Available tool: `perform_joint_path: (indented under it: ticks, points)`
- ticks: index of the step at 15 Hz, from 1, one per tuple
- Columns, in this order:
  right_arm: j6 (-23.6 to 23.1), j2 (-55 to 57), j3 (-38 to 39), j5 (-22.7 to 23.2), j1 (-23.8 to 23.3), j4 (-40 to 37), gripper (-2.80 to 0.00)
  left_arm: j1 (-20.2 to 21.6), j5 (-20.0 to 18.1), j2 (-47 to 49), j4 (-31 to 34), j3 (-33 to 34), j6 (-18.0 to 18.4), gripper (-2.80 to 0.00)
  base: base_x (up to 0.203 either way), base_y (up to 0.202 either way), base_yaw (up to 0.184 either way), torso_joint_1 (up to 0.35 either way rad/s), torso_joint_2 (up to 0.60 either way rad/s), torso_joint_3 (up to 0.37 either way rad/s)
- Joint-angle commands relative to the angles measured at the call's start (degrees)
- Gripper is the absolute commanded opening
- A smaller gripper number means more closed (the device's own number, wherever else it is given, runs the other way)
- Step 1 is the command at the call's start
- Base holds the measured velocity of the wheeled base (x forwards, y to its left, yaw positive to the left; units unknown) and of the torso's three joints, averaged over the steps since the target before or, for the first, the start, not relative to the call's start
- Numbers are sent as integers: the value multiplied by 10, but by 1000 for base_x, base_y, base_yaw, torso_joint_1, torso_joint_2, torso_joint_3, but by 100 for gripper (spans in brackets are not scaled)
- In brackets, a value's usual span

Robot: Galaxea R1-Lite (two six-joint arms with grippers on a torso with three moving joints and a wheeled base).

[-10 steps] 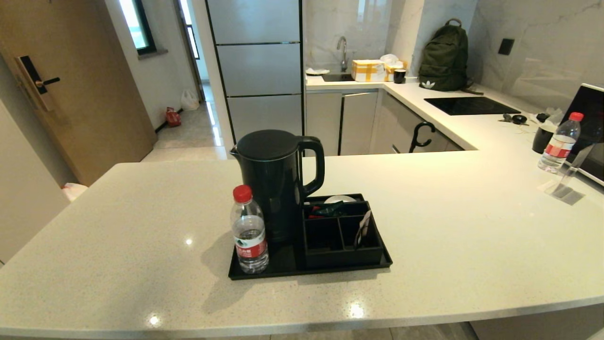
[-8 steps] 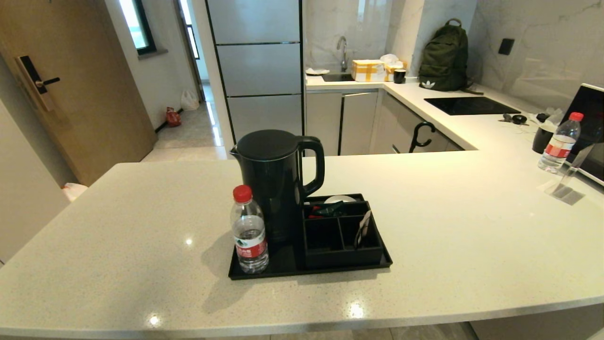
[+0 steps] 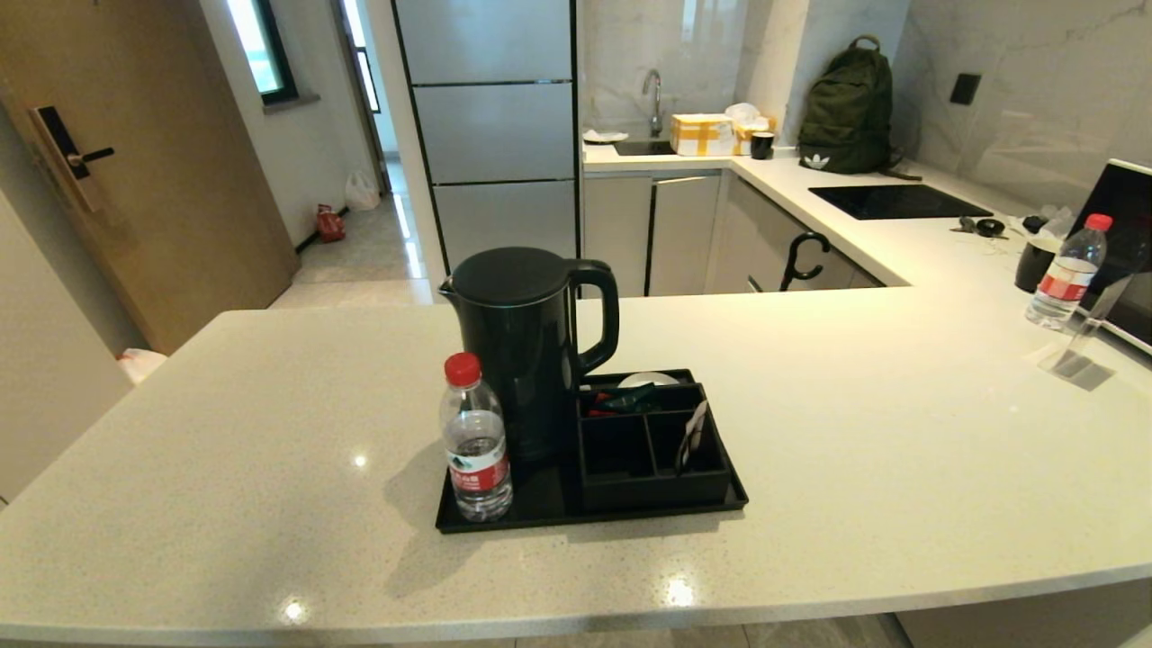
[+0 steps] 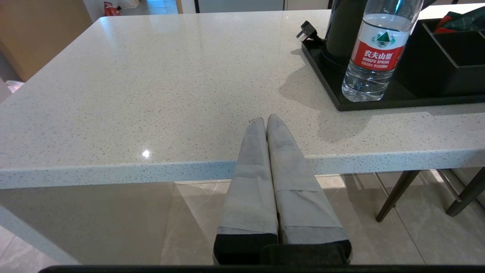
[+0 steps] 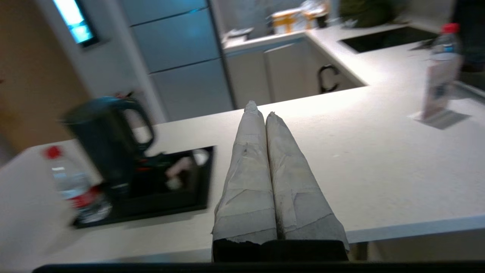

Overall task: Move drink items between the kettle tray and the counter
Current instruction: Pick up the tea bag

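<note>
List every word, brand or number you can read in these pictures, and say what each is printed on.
"农夫山泉": red label of the water bottle on the kettle tray.
"NONGFU SPRING": same label, below it.
Smaller line underneath: too small to read.
Far bottle label: unreadable.

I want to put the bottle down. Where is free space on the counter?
The counter is bare left of the tray and right of it. The tray is crowded: bottle, kettle, box.

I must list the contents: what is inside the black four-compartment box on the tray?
The box holds red and green packets at the back and a beige sachet leaning front right. The front left compartment looks empty; its floor is dark.
</note>
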State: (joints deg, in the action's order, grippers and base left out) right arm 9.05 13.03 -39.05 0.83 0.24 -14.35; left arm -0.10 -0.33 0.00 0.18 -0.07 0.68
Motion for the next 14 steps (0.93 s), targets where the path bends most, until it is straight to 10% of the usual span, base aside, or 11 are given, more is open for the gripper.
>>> perform_joint_path:
  ticks: [1,4,9,14]
  points:
    - [20,159,-198,36,13,-173,-280,0,0,0,0,1,0,-280,0,0,0,0,0,0]
    - [43,265,-298,125,29,-262,-280,0,0,0,0,0,0,-280,0,0,0,0,0,0]
    - [39,629,-216,199,72,-247,-280,0,0,0,0,1,0,-280,0,0,0,0,0,0]
    - [-123,829,-273,208,102,-259,-280,0,0,0,0,0,0,-280,0,0,0,0,0,0]
